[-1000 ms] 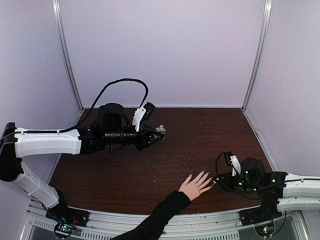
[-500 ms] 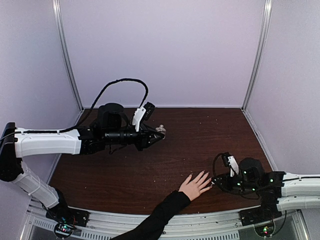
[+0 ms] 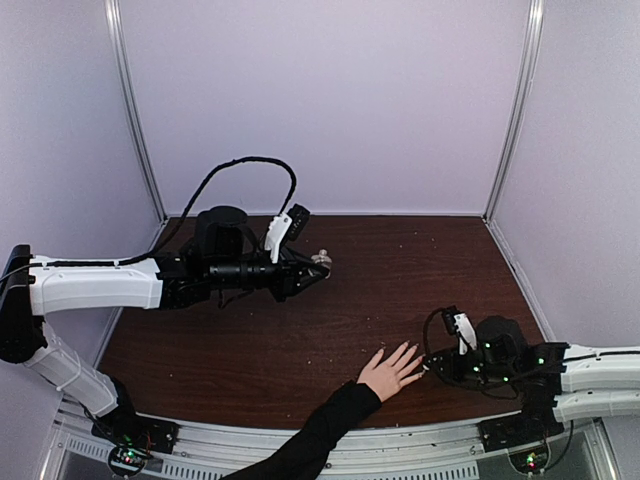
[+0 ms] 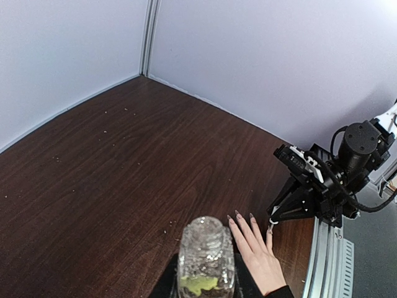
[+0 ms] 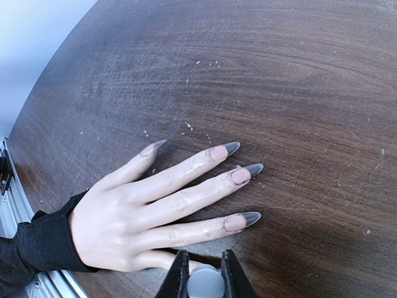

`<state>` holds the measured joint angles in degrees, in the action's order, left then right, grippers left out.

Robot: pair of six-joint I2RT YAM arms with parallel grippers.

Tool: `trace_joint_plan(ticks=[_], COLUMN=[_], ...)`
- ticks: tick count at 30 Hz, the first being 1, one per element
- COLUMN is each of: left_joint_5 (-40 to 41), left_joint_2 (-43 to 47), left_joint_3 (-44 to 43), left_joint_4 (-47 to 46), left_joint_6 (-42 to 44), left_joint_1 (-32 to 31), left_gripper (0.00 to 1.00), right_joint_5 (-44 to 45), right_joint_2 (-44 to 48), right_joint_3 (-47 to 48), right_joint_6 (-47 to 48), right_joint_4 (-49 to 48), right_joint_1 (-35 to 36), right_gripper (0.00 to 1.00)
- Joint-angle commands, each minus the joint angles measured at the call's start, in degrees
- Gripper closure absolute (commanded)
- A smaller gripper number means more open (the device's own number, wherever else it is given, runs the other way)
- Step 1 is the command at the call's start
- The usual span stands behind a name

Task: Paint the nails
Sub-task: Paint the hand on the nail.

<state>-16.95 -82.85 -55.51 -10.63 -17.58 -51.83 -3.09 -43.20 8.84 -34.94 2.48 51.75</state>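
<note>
A light-skinned hand [image 3: 390, 372] with a black sleeve lies flat on the dark wood table, fingers spread. In the right wrist view its long pointed nails [image 5: 242, 219] are pale with grey tips. My right gripper [image 5: 205, 257] is shut on a round grey brush cap [image 5: 205, 284], right over the little finger, whose tip is hidden. It shows at the hand's right edge in the top view [image 3: 430, 365]. My left gripper [image 3: 318, 268] is shut on a clear glass bottle [image 4: 206, 254] with yellow-green liquid, held above the table at back centre.
The hand [image 4: 260, 254] and right arm [image 4: 322, 186] show in the left wrist view near the table's front edge. Pale walls close the back and sides. Small crumbs dot the wood [image 5: 189, 127].
My right gripper has crept slightly left, closer onto the hand's little finger. The left arm, bottle and hand have not moved.
</note>
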Motion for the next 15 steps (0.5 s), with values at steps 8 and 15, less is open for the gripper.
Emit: trace_joint_plan(ticks=[8, 15], left_joint_5=[-0.34, -0.31], left_joint_2=[0.75, 0.79], left_joint_3=[0.57, 0.56], left_joint_4=[-3.44, -3.3], left_joint_6=[0.09, 0.07], left_joint_1=[0.34, 0.33], left_gripper=[1.0, 1.0], right_joint_5=[2.83, 2.65], right_joint_2=[3.19, 0.45], right_joint_3=[-0.07, 0.51], right_joint_6=[-1.22, -1.06], right_joint_4=[2.27, 1.11], right_joint_1=[0.37, 0.37], right_gripper=[1.0, 1.0])
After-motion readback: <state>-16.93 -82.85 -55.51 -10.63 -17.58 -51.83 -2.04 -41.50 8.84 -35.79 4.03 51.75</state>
